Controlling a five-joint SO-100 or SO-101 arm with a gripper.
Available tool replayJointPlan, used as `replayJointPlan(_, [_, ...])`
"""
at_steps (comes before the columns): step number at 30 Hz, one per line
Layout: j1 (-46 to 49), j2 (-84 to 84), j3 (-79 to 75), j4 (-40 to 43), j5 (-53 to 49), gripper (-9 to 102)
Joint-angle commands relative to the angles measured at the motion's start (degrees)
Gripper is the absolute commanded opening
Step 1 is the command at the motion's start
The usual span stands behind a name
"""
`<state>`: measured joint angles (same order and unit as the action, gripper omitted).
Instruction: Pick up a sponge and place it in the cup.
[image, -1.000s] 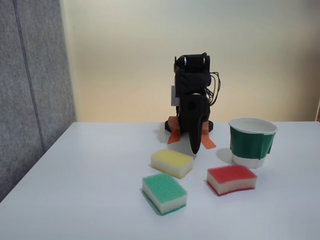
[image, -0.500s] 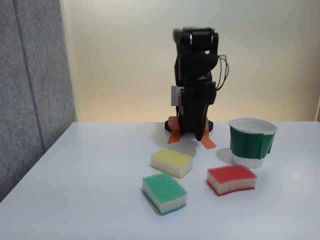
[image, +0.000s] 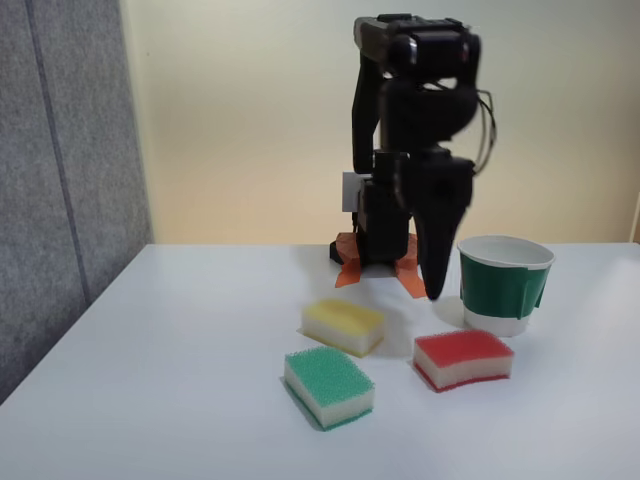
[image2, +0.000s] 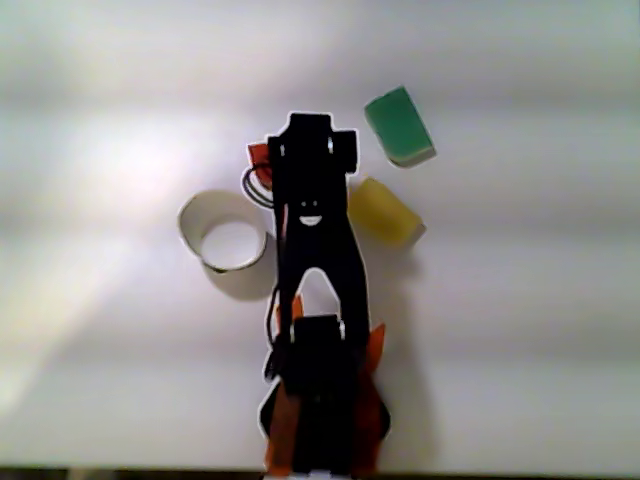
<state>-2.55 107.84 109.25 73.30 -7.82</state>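
The red-topped sponge (image: 463, 358) lies on the white table in front of the cup in the fixed view. In the other view just a red corner of the sponge (image2: 258, 158) peeks out beside the arm's wrist (image2: 310, 150). The green-banded paper cup (image: 503, 286) stands upright and looks empty; its white rim (image2: 188, 225) sits left of the arm. My black gripper (image: 437, 290) points straight down, jaws together with nothing in them. It hangs just left of the cup, behind and above the red sponge, touching neither.
A yellow-topped sponge (image: 343, 325) (image2: 383, 212) and a green-topped sponge (image: 329, 385) (image2: 399, 125) lie left of the red one in the fixed view. The arm's base (image: 378, 255) stands on orange tape at the back. A grey panel (image: 60, 180) lines the left side.
The arm has risen and swung right. The gripper went from low behind the yellow sponge to hanging beside the cup. Sponges and cup have not moved.
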Motion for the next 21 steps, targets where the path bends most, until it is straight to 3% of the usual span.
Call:
replayJointPlan(1, [-1.85,-3.25,-5.62,-0.26,-0.88,0])
replayJointPlan(21, [-4.57,-10.55,-13.10,-0.79,-19.78,0])
